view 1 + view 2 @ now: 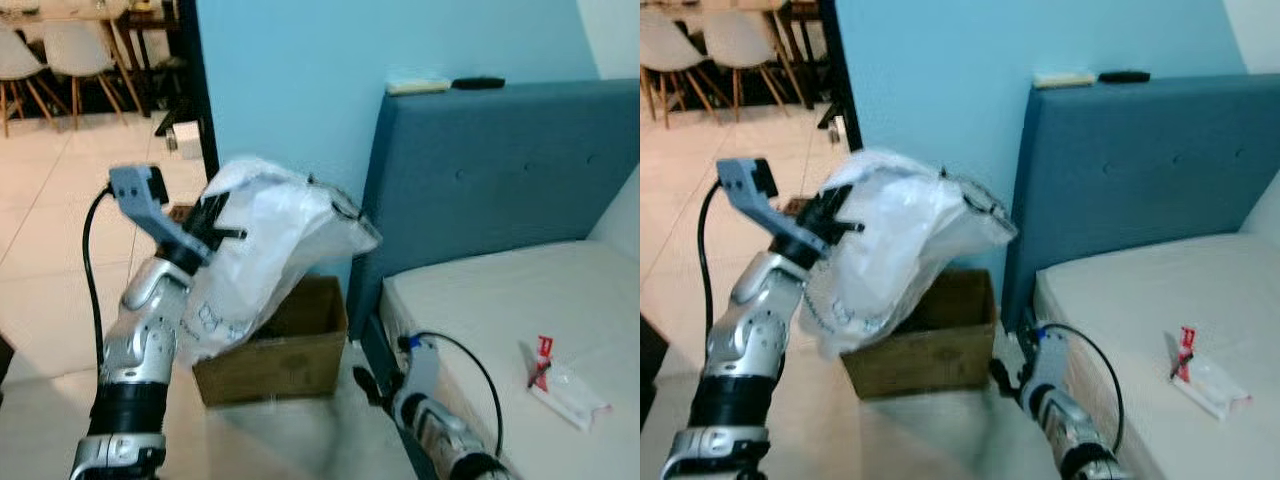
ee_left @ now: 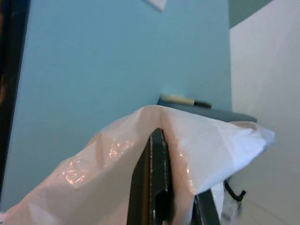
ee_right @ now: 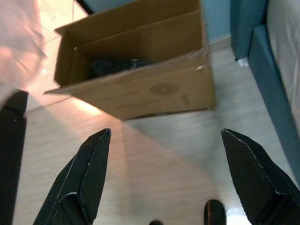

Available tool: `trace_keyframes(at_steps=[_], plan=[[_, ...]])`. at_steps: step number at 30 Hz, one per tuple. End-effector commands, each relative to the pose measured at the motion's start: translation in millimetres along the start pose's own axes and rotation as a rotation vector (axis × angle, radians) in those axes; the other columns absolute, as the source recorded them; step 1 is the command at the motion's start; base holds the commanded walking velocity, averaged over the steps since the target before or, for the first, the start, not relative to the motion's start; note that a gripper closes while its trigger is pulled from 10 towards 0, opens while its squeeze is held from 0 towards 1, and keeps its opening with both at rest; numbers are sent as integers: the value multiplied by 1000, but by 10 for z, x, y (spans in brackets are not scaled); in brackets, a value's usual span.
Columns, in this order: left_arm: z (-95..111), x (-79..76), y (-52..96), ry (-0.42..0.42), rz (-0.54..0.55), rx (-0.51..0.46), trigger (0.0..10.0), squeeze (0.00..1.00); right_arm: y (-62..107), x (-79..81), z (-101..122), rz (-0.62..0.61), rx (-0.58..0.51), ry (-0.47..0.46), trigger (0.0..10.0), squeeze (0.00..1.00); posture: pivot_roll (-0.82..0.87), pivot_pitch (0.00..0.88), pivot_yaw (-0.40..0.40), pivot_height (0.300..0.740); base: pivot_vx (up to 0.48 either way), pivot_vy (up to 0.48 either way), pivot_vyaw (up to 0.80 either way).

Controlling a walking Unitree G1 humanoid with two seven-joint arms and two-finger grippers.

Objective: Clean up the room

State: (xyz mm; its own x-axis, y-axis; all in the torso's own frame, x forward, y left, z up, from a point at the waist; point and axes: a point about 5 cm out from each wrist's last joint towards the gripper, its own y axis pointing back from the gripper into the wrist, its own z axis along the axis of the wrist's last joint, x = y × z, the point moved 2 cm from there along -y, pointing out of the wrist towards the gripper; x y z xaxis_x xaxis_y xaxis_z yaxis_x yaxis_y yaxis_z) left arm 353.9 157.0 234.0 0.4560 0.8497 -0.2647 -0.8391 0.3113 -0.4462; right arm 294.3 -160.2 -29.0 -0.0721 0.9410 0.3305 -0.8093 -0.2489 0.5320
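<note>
I'm holding the white plastic bag [image 1: 265, 250] pinched in my left gripper [image 1: 205, 228], hanging over the cardboard box [image 1: 285, 350] at six o'clock; right gripper [image 3: 164, 154] is spread wide. Released now, the bag could drape the rim.

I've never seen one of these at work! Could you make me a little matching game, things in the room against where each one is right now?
Things:
1. white plastic bag
2. cardboard box
3. small red and white packet
4. dark remote

Places:
A. lying on the mattress
B. on top of the blue headboard
C. held up in the left gripper, above the box
D. on the floor beside the bed

Pairs: 1-C, 2-D, 3-A, 4-B

The right gripper hangs low with its fingers wide apart, pointing towards the box.
</note>
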Motion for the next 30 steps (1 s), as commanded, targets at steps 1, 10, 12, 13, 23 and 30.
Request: trace_keyframes(at_steps=[1, 10, 12, 13, 23, 30], plan=[[48, 2, -40, -16, -24, -7, 10000, 0, -1, 3, -29, -11, 9, 1, 10000, 0, -16, 0, -26, 740, 480, 0, 0], [-400, 48, 2, -160, -40, 197, 10000, 0, 10, -43, -44, -37, 23, 10, 10000, 0, -24, 0, -22, 740, 190, 0, 0], [-400, 48, 2, -160, -40, 197, 10000, 0, 10, -43, -44, -37, 23, 10, 10000, 0, -24, 0, -22, 740, 0, 0, 0], [-571, 126, 57, -219, 0, 271, 10000, 0, 17, -59, -55, -44, 30, 16, 10000, 0, -37, 0, -20, 740, 0, 0, 0], [-945, 240, 158, -275, 103, 396, 10000, 0, 50, -122, -111, -72, 44, 12, 10000, 0, -63, 16, -9, 740, 0, 0, 0], [-1061, 127, 118, -266, 43, 412, 10000, 0, 58, -129, -134, -79, 46, 7, 10000, 0, -73, 22, -2, 740, 0, 0, 0]])
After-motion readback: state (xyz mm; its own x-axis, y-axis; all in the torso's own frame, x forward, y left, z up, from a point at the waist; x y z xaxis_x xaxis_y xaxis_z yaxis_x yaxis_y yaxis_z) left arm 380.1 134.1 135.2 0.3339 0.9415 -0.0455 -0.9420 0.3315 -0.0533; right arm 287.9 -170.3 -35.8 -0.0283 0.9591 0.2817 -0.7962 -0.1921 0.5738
